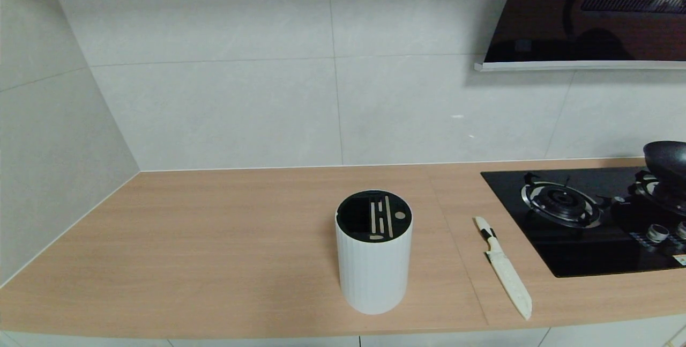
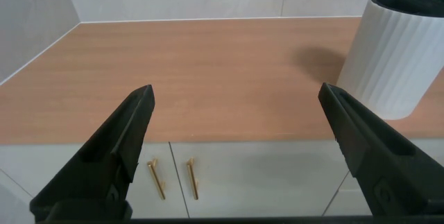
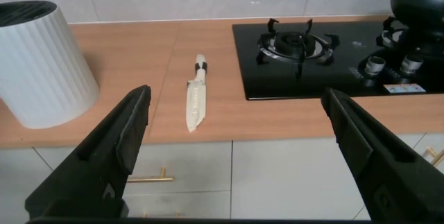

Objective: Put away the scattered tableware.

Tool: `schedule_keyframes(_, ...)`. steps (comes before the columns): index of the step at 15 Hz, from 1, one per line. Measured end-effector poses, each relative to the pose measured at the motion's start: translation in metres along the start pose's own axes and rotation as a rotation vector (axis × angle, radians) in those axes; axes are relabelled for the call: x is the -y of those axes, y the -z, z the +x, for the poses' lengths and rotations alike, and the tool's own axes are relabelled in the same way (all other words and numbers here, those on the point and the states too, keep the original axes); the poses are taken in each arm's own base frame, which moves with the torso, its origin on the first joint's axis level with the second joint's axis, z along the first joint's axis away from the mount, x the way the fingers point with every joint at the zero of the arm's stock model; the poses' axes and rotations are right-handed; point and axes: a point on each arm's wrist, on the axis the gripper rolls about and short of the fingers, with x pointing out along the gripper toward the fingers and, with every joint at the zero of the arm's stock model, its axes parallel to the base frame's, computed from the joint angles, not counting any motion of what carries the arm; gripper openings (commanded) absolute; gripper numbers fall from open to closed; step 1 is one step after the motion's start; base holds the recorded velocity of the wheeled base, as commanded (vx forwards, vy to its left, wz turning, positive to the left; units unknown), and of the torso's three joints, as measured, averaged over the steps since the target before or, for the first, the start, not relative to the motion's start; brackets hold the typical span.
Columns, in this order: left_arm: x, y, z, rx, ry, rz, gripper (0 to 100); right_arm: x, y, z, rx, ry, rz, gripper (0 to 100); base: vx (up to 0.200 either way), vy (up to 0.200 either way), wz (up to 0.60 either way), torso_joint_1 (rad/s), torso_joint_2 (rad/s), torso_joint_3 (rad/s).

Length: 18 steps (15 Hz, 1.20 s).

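A white ribbed cylindrical holder point(image 1: 374, 253) with a black slotted top stands upright near the front of the wooden counter point(image 1: 225, 240). A cream knife point(image 1: 502, 266) with a black band on its handle lies flat to the holder's right, blade tip toward the front edge. In the left wrist view the holder point(image 2: 395, 54) stands ahead of my left gripper point(image 2: 236, 99), which is open and held off the counter's front edge. From the right wrist, the knife point(image 3: 196, 100) lies ahead of my open right gripper point(image 3: 236, 102), with the holder point(image 3: 43, 61) to one side.
A black gas hob point(image 1: 589, 213) with burners and knobs sits at the right, a dark wok point(image 1: 667, 159) on its far burner. A range hood point(image 1: 584, 14) hangs above. Tiled walls close the back and left. Cabinet doors with gold handles point(image 2: 173, 179) lie below the counter.
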Motion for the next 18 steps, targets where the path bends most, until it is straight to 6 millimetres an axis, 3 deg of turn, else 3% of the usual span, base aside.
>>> schedule_keyframes(4, 0.0, 0.0, 0.0, 0.0, 0.0, 0.001, 100, -0.001, -0.002, -0.001, 0.006, -0.045, 0.003, 100, 0.0, 0.0, 0.0, 0.0, 0.0, 0.0)
schedule_keyframes(7, 0.0, 0.0, 0.0, 0.0, 0.0, 0.001, 100, -0.002, -0.029, -0.003, 0.035, -0.116, 0.024, 100, 0.0, 0.0, 0.0, 0.0, 0.0, 0.0)
schedule_keyframes(9, 0.0, 0.0, 0.0, 0.0, 0.0, 0.001, 100, -0.002, -0.044, 0.006, -0.038, -0.145, 0.03, 100, 0.0, 0.0, 0.0, 0.0, 0.0, 0.0)
schedule_keyframes(14, 0.0, 0.0, 0.0, 0.0, 0.0, 0.001, 100, -0.007, -0.072, 0.054, -0.3, -0.243, 0.033, 100, 0.0, 0.0, 0.0, 0.0, 0.0, 0.0)
schedule_keyframes(18, 0.0, 0.0, 0.0, 0.0, 0.0, 0.001, 100, -0.017, -0.08, 0.115, -0.398, -0.27, 0.027, 100, 0.0, 0.0, 0.0, 0.0, 0.0, 0.0)
